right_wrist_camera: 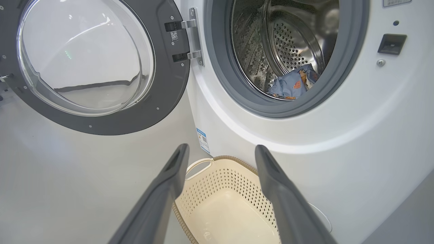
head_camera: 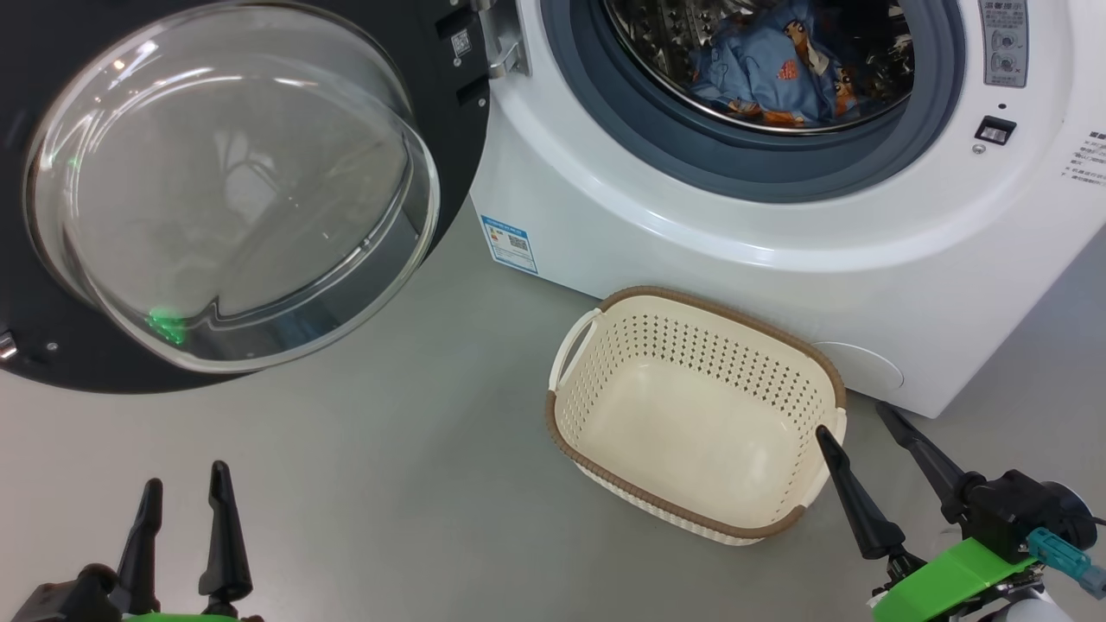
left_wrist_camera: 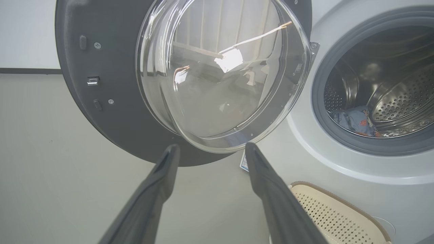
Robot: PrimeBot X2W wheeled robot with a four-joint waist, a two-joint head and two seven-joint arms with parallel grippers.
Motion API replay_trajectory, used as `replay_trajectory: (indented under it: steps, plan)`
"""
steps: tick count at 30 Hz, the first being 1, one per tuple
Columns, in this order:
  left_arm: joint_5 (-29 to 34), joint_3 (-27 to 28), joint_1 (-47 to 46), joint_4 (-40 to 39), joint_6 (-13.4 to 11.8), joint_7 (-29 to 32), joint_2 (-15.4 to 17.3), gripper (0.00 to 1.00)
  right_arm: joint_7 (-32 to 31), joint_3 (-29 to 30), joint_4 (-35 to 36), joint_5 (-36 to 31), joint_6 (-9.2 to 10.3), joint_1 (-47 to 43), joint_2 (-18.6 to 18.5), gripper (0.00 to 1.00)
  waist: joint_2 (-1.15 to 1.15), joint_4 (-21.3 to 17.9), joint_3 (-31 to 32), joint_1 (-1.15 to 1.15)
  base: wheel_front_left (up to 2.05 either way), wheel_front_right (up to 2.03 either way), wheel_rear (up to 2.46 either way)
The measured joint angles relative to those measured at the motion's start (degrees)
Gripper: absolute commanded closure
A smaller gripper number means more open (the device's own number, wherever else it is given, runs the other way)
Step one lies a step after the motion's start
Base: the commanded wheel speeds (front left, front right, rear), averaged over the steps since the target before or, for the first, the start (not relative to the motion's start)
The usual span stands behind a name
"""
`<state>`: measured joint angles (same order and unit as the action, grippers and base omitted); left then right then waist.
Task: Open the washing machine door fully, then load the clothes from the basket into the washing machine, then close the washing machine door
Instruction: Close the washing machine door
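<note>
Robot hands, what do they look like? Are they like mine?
Not much like yours. The left hand and right hand each have two long black fingers that narrow to pointed tips, like a beak. Behind the right hand are a bright green piece, a round black joint and a small teal plug.

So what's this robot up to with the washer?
A two-armed robot is doing the laundry. The washing machine door stands wide open, the clothes lie inside the drum, and the basket on the floor in front of the washing machine is empty. The left gripper and the right gripper are both open and hold nothing. Shutting the door is the step not yet done.
</note>
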<state>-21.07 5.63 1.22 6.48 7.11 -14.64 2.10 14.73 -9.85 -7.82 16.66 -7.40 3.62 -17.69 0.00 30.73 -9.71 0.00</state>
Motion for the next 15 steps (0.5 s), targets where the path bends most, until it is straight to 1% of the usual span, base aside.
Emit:
replay_trajectory:
  steps: [6, 9, 10, 12, 15]
  plan:
    - [-0.7, 0.0, 0.0, -0.5, -0.7, 0.0, 0.0, 0.0, 0.0, -0.3, 0.0, 0.1, 0.0, 0.4, -0.1, 0.0, 0.0, -0.3, -0.6, 0.0, 0.0, 0.0, 0.0]
    - [-1.6, 0.2, 0.0, -1.2, -0.7, 0.0, -0.1, 0.0, 0.0, -0.4, 0.0, 0.1, 0.0, 0.6, -0.1, 0.0, 0.0, -0.6, -1.0, 0.0, 0.0, 0.0, 0.0]
    - [-2.1, 0.5, -0.1, -1.6, -0.7, 0.0, -0.1, 0.17, 0.0, -0.4, 0.0, 0.1, 0.0, 0.8, -0.1, 0.0, 0.0, -0.7, -1.2, 0.0, 0.0, 0.0, 0.0]
    - [-2.5, 1.6, -0.2, -2.7, -0.7, 0.0, -0.3, 1.0, 0.0, -0.4, 0.0, 0.1, 0.0, 1.1, -0.1, 0.0, 0.0, -0.9, -1.7, 0.0, 0.0, 0.0, 0.0]
    - [-2.5, 3.2, -0.9, -4.3, -0.7, 0.0, -0.3, 1.0, 0.0, -0.4, 0.0, 0.1, 0.0, 1.1, -0.1, 0.0, 0.0, -0.9, -2.0, 0.0, 0.0, 0.0, 0.0]
